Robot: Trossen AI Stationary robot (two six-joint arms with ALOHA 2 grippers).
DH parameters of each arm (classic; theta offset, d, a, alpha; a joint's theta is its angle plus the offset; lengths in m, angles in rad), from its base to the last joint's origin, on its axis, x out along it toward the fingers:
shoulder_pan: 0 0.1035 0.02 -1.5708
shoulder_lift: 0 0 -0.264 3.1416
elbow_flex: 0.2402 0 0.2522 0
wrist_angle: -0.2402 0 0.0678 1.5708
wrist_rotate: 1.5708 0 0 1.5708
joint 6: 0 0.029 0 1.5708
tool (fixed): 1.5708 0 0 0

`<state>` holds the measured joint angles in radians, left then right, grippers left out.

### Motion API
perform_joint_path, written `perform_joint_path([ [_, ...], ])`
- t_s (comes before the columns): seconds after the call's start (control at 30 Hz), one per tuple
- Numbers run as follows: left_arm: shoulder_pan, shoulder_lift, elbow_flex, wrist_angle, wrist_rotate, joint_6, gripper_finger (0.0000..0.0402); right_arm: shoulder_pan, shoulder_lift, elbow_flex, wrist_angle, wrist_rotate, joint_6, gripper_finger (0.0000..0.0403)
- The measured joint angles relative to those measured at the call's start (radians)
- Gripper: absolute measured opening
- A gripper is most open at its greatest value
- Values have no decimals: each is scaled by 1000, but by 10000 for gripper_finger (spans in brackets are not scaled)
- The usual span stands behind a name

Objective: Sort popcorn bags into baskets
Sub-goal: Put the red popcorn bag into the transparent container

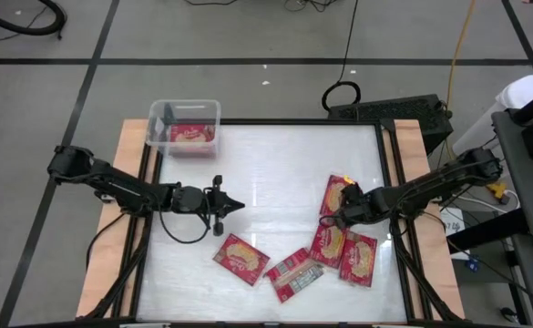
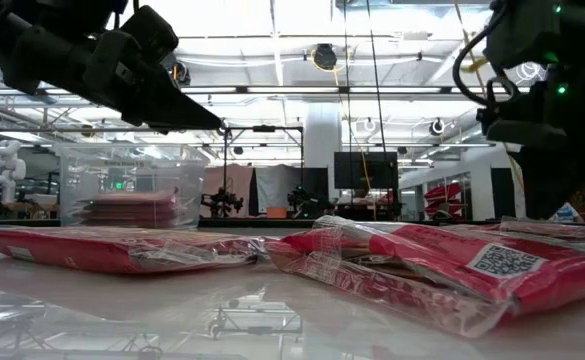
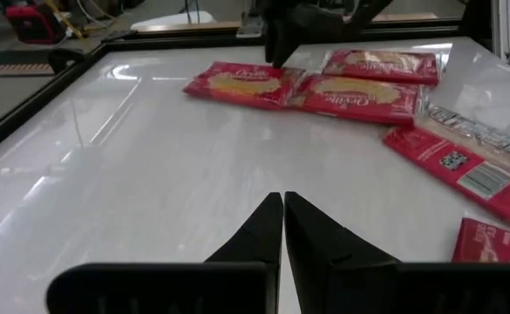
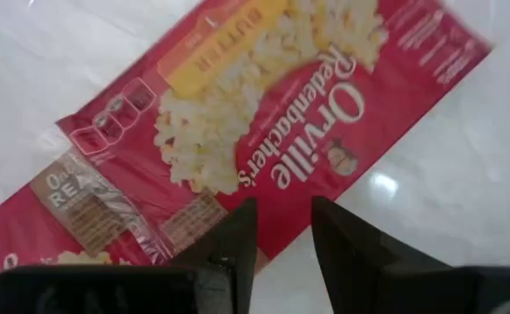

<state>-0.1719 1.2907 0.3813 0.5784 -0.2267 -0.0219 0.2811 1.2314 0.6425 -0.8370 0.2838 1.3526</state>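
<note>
Several red popcorn bags lie flat on the white table. One bag (image 1: 336, 191) (image 4: 272, 105) lies picture side up under my right gripper (image 1: 337, 215) (image 4: 283, 214), which is open and points down, its fingertips over the bag's long edge. Two more bags (image 1: 328, 244) (image 1: 359, 258) lie beside it nearer the near edge, and two others (image 1: 241, 258) (image 1: 295, 273) sit toward the middle. The clear basket (image 1: 184, 107) (image 2: 122, 185) stands at the far left corner with a stack of bags inside. My left gripper (image 1: 237, 206) (image 3: 283, 199) is shut, above bare table left of centre. My right gripper comes from above, pointing down, with its fingertips (image 4: 237, 227) at the long edge (image 4: 263, 240) of the bag, which lies flat on the table. I cannot tell whether they touch it.
A raised black frame (image 1: 389, 173) borders the table, with wooden strips outside it. Bare table (image 1: 266, 164) lies between the basket and the bags. A keyboard (image 1: 389, 111) and cables lie off the right side, toward the near right corner.
</note>
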Motion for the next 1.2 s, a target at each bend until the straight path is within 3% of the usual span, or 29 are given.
perform_joint_path([
  [0.43, 0, 26, 0, 26, 0, -6, 21, 9, -1, -87, 67, -17, 102, 205],
  [0.67, 0, 26, 0, 30, 0, -9, 21, 9, -4, -164, 263, 45, -3, 212],
  [0.9, 0, 26, 0, 37, 0, -10, 21, 9, -3, -197, 313, 102, -30, 164],
  [1.2, 0, 26, 0, 61, 0, -10, 21, 6, 1, -206, 336, 215, -164, 15],
])
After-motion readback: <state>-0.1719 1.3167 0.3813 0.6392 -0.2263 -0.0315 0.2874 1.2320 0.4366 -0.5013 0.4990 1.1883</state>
